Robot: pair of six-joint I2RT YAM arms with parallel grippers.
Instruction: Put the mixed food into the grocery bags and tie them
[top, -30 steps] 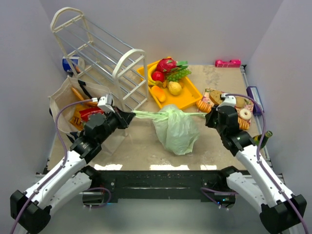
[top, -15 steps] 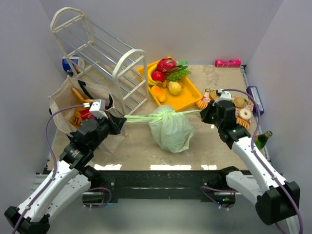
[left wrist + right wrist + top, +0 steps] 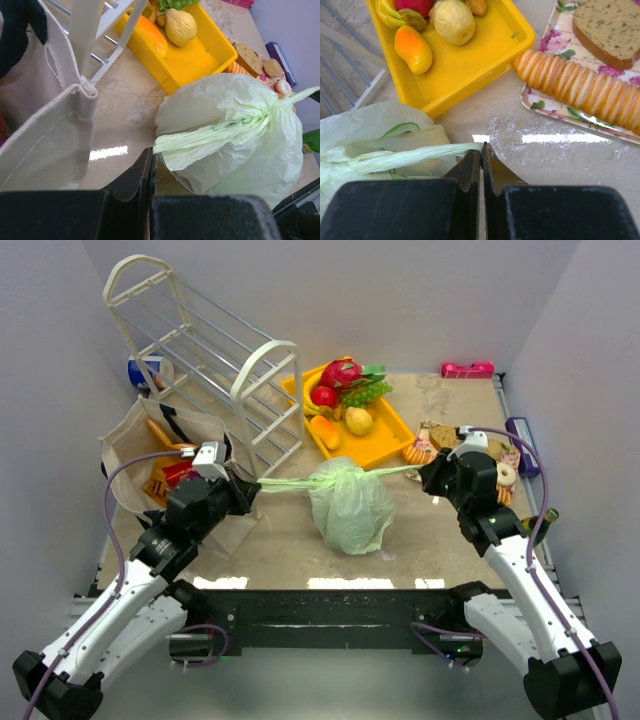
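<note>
The left tool [image 3: 245,492] is pressed together on one loop handle [image 3: 285,483] of the pale-green plastic bag [image 3: 350,505]. In the left wrist view the twisted strip runs straight into the closed fingers [image 3: 145,172]. The right tool [image 3: 428,477] is likewise pinched shut on the bag's other handle [image 3: 395,471], and its wrist view shows the green strip ending right at the fingertips [image 3: 470,162].

The bag sits on the table [image 3: 280,540] between the two tools, roughly midway. Both handles are stretched taut, one toward each tool. Its top is gathered into a tight neck where the handles meet, and the body below bulges, full and crinkled. What is inside cannot be made out.

Just to the outer side of the left tool stands the beige tote [image 3: 130,455], open, with orange and red packets [image 3: 172,476] showing in its mouth. The tote's wall is close beside the fingers.

Ahead of both tools, beyond the bag, lies the yellow tray [image 3: 385,435] holding toy fruits [image 3: 345,390]. A white rack [image 3: 200,350] lies tilted ahead of the left tool. Beside the right tool, on its outer side, a floral tray [image 3: 555,45] carries bread and a ridged orange pastry [image 3: 575,85].
</note>
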